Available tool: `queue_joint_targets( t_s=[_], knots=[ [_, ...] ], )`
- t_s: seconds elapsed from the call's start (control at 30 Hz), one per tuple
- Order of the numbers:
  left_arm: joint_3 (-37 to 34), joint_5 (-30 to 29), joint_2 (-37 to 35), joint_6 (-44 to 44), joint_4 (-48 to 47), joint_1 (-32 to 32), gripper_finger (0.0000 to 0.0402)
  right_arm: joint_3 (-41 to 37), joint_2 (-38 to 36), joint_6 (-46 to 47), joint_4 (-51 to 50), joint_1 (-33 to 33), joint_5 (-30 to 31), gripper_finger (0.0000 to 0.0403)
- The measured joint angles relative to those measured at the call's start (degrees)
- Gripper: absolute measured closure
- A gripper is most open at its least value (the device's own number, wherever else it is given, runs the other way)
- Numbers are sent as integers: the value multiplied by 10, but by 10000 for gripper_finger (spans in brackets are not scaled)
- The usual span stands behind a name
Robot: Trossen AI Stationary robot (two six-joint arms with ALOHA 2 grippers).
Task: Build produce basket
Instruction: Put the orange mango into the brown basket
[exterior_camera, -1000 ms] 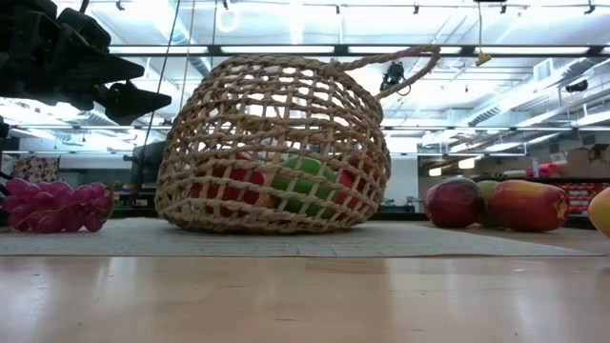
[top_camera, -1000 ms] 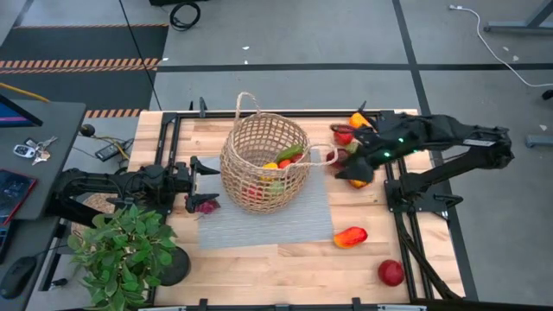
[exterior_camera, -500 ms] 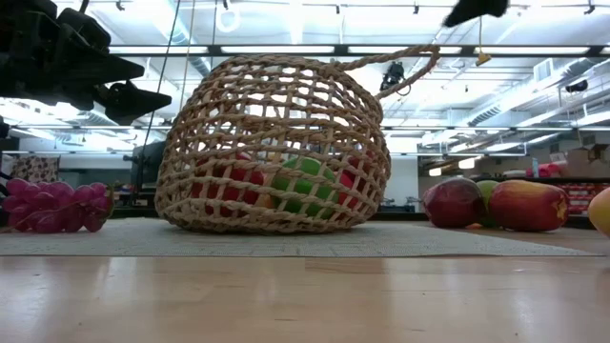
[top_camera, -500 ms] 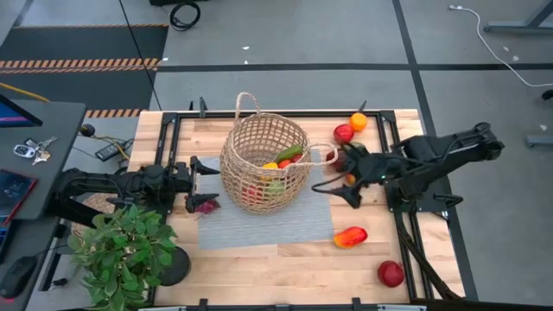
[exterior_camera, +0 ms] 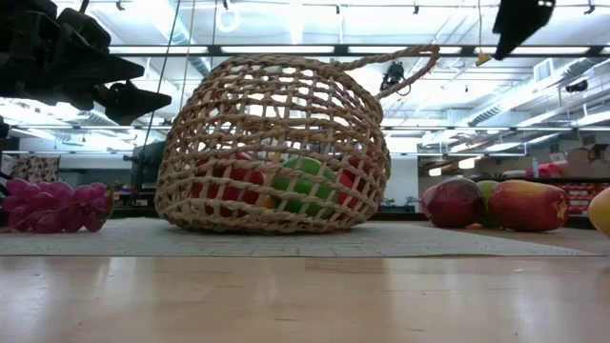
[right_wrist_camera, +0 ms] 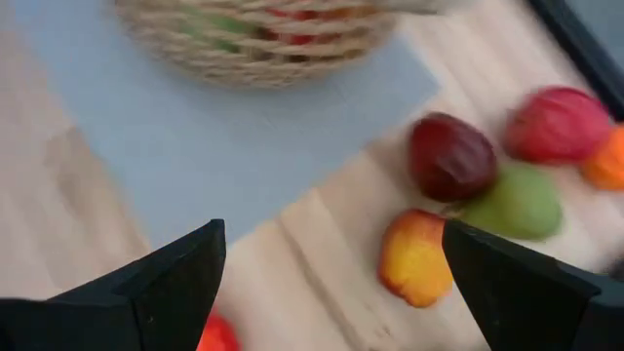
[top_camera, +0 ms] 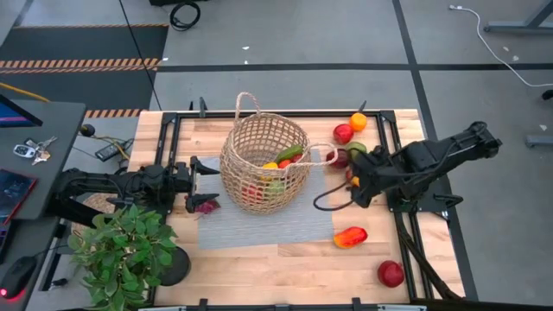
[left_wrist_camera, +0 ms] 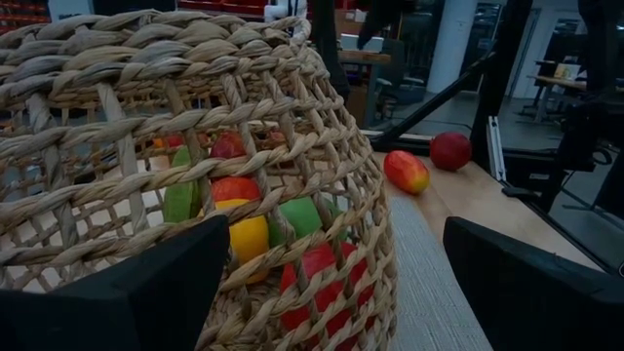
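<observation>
The right pincer [top_camera: 331, 195] was held above the surface [top_camera: 259, 259] at the right edge of the grey mat [top_camera: 276, 226], its two fingers spread wide and nothing between them. It was placed just beside a small cluster of produce: a dark-red piece [right_wrist_camera: 451, 158], a green pear [right_wrist_camera: 515, 203] and a yellow-and-red piece [right_wrist_camera: 415, 259] were seen close together in its wrist view, with a red piece [right_wrist_camera: 556, 124] beyond them. The left pincer [top_camera: 200, 177] was kept well above the surface at the left side of the basket [top_camera: 263, 162], its fingers likewise spread apart and empty, with the woven wall close in front of them. A dark purple bunch of grapes [top_camera: 206, 206] was seen lying on the mat's left edge, just beside that pincer.

The basket was found standing on the grey mat near the middle of the surface, one loop handle [top_camera: 247, 102] raised at the far side. Several pieces were already lying inside it: a green cucumber [top_camera: 289, 153] near the rim, a yellow pepper [left_wrist_camera: 244, 234], and red and green pieces lower down, visible through the open weave.

Other produce was left outside the basket. A red apple [top_camera: 343, 133] and an orange [top_camera: 358, 122] were set at the far right, a red-and-yellow pepper [top_camera: 350, 237] on bare wood right of the mat's near corner, and a second red apple [top_camera: 390, 273] near the front right corner. A potted plant [top_camera: 121, 250] was stood at the front left corner.
</observation>
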Motion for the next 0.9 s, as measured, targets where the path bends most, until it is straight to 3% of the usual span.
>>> queue_joint_targets(
  t_s=[0.13,0.4,0.73,0.9],
  knots=[
    [0,0,0,0,0,0,15,0,5,31,30,-3,-10,18],
    [0,0,0,0,0,0,15,0,14,-56,153,-14,-5,18],
    [0,0,0,0,0,0,15,0,54,-56,173,0,6,18],
    [0,0,0,0,0,0,15,0,87,-43,166,0,-27,18]
  ],
)
